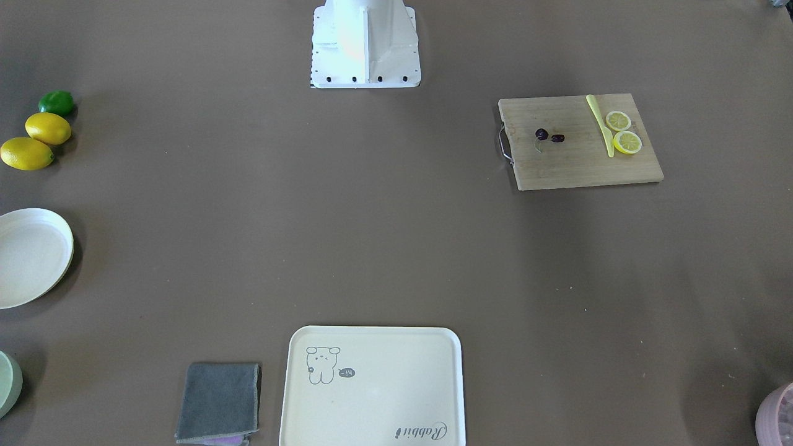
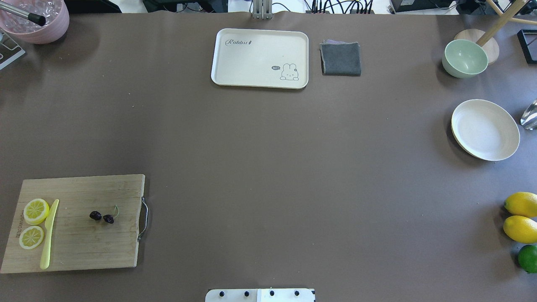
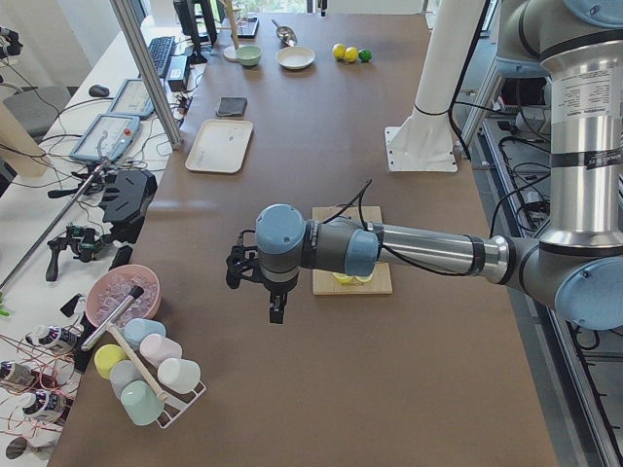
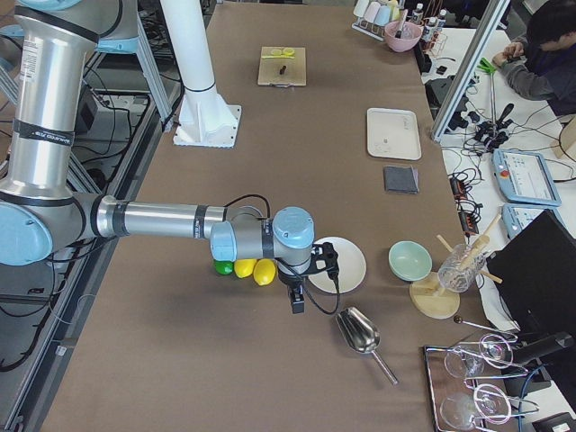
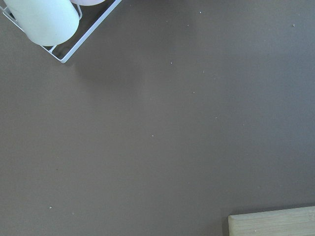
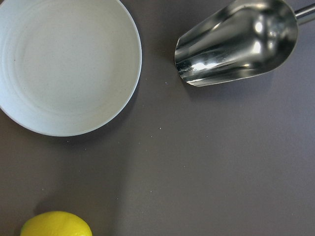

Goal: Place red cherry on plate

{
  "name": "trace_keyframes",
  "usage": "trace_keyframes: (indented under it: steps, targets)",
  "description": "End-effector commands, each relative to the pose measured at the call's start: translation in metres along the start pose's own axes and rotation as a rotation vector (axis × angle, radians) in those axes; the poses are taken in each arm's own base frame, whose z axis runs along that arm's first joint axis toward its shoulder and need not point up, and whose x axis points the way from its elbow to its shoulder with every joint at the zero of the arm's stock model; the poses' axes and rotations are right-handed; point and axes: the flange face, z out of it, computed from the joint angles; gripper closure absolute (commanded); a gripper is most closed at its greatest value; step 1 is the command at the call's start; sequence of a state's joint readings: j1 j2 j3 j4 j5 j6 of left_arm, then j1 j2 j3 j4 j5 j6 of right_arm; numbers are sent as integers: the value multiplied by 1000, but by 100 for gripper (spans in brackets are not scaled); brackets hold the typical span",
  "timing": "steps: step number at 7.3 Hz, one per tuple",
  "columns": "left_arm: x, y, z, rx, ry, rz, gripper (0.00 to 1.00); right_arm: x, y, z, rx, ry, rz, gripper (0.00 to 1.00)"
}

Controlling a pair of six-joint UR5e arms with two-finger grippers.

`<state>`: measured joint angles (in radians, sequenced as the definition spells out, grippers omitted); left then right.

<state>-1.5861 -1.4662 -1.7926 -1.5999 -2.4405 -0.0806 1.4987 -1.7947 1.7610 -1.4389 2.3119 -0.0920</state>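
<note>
The red cherry, a dark pair on a thin green stem, lies on a wooden cutting board beside two lemon slices and a yellow knife. The round cream plate stands bare at the opposite end of the table. Only the side views show the grippers. My left gripper hangs above the table just past the board. My right gripper hovers beside the plate. I cannot tell whether either is open or shut.
Two lemons and a lime lie near the plate, with a metal scoop and a pale green bowl close by. A cream tray and grey cloth sit at the far edge. A pink bowl and a cup rack stand beyond the board.
</note>
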Motion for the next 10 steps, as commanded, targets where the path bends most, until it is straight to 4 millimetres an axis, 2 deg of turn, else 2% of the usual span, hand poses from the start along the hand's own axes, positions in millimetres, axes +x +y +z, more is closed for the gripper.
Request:
trace_keyframes:
  steps: [1,4,5,6,8,9,10]
  targets:
    - [2,0,-2,4,-6,5,2,0,1,0,-1,0,1,0]
    - [11,-1,-10,20,1,23,2,0,-2,-1,2,10,-3,0]
    - [20,-2,-19,41,4,45,2,-3,-8,-7,18,26,-17,0]
    - [39,-7,-34,77,7,87,2,-11,-16,-17,102,38,-85,0]
    - [53,-17,-48,174,10,194,2,-9,-24,-45,272,101,-154,0]
    - [57,-18,-51,219,18,242,2,-7,-25,-44,279,87,-59,0]
    - [55,-21,-50,237,8,260,2,-7,-22,-45,294,89,-64,0]
